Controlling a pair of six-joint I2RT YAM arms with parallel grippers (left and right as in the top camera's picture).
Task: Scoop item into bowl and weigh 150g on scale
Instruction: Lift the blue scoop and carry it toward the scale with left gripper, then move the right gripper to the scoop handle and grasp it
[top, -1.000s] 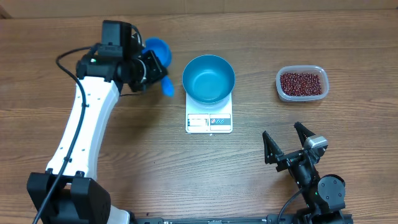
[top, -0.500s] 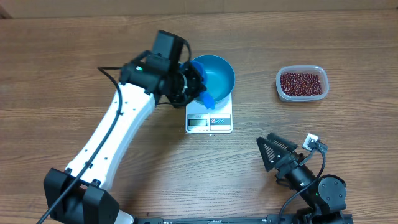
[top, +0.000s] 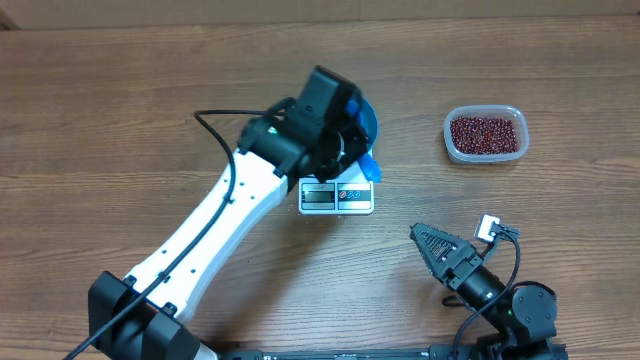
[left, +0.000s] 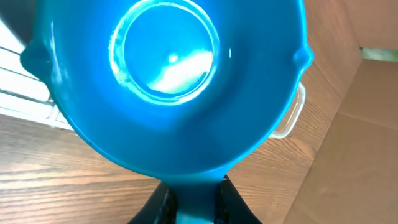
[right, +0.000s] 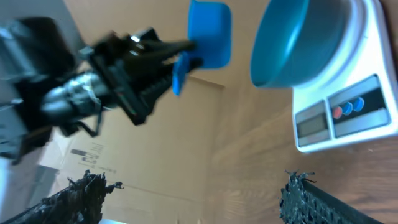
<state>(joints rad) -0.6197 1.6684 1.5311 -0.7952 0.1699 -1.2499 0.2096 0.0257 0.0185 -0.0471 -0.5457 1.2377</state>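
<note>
Your left pincer (top: 350, 150) clenches the scoop (top: 367, 167) over the bowl (top: 372, 125) on the scale (top: 337, 197); the beans (top: 485, 133) lie in the tub (top: 447, 137), well apart. On the left wrist, you see an empty scoop. On the right wrist, your right pincer (right: 199, 199) gapes, released. All scooping and weighing look still ahead.

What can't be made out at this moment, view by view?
Inside of the bowl: in the overhead view the left arm covers most of it, and the right wrist view shows only its outside.
Reading on the scale: too small in the overhead view, blurred in the right wrist view.
Left wrist view: the scoop fills the frame and hides what lies beneath it.
</note>
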